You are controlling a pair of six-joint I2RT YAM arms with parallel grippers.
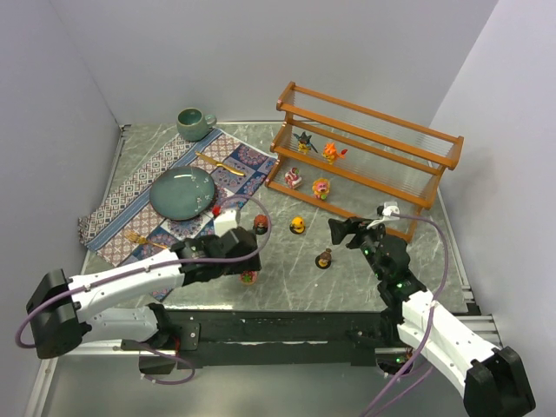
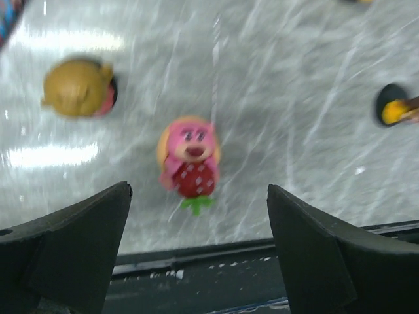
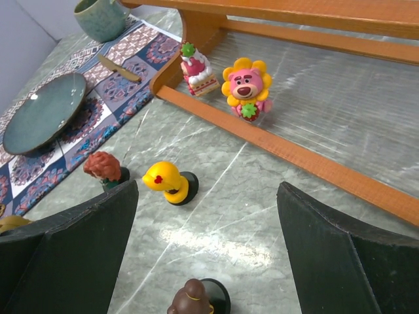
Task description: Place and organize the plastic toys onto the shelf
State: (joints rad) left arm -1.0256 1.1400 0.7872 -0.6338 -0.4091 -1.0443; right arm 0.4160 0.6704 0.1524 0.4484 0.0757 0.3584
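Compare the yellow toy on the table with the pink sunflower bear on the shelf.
The yellow toy is yellow; the sunflower bear is pink with yellow petals. The yellow toy stands on the table on a black base; the bear sits on the shelf. Both stand upright.

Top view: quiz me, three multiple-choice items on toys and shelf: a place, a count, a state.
1. Where is the yellow figurine?
A. On the shelf's top tier
B. On its middle tier
C. On the table before it
2. How many toys stand on the shelf?
A. Two
B. Four
C. Six
3. How is the left pincer?
A. Open over the strawberry bear
B. Shut on the strawberry bear
C. Shut on the yellow figurine
1 C: it stands on bare marble short of the bottom rail.
2 B: spiky figurine, orange figurine on the middle tier; cake toy, sunflower bear lowest.
3 A: jaws stand wide of the bear.
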